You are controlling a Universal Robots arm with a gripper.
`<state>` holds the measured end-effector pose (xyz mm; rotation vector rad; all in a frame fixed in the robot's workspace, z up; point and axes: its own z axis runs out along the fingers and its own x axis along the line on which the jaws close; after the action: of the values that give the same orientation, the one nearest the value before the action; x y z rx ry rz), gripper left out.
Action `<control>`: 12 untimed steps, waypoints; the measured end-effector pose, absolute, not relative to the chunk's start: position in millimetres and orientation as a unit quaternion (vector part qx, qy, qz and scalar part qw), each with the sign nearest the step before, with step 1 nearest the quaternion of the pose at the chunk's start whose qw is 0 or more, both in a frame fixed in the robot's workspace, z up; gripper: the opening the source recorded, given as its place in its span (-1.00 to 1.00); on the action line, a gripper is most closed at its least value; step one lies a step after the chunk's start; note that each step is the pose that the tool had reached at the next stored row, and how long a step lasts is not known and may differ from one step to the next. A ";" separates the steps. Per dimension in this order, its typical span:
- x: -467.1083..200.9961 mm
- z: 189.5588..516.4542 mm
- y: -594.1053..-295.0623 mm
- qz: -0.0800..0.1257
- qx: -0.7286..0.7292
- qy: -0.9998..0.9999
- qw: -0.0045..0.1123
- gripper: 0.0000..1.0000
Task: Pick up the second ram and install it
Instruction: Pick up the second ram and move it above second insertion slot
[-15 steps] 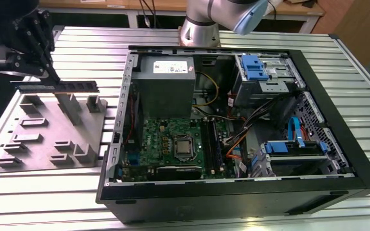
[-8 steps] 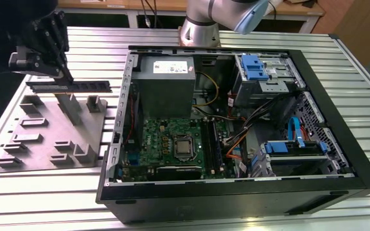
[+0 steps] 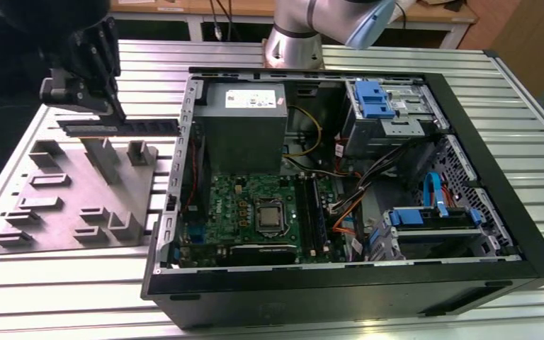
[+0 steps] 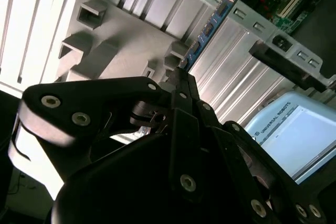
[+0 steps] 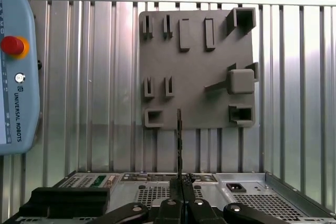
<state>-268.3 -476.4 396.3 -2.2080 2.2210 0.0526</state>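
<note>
Currently in the pincer: we see the pincer (image 3: 110,117) closed on the second ram (image 3: 125,127), gripping it from above.
Where the stick is: it hangs clear above the grey fixture plate (image 3: 54,205), touching none of its holders.
Long axis: we read it as level, one end pointing toward the open computer case (image 3: 499,212) on the exterior view's right.
Target side: the motherboard (image 3: 248,205) lies inside the case, lower than the stick and well apart from it.
Surface: a ribbed metal worktop (image 3: 64,283) carries plate and case.
Room: cables and drive cages (image 3: 385,106) crowd the case.
</note>
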 end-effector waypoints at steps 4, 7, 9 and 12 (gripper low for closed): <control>-252.4 396.0 -476.4 0.017 -0.705 0.709 0.005 -0.77; -240.4 395.7 -476.4 0.017 -0.705 0.709 0.005 -0.77; -232.5 395.6 -476.4 0.017 -0.705 0.709 0.005 -0.77; -221.6 395.4 -476.3 0.017 -0.705 0.709 0.005 -0.77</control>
<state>-221.6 -476.3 395.4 -2.2080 2.2209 0.0526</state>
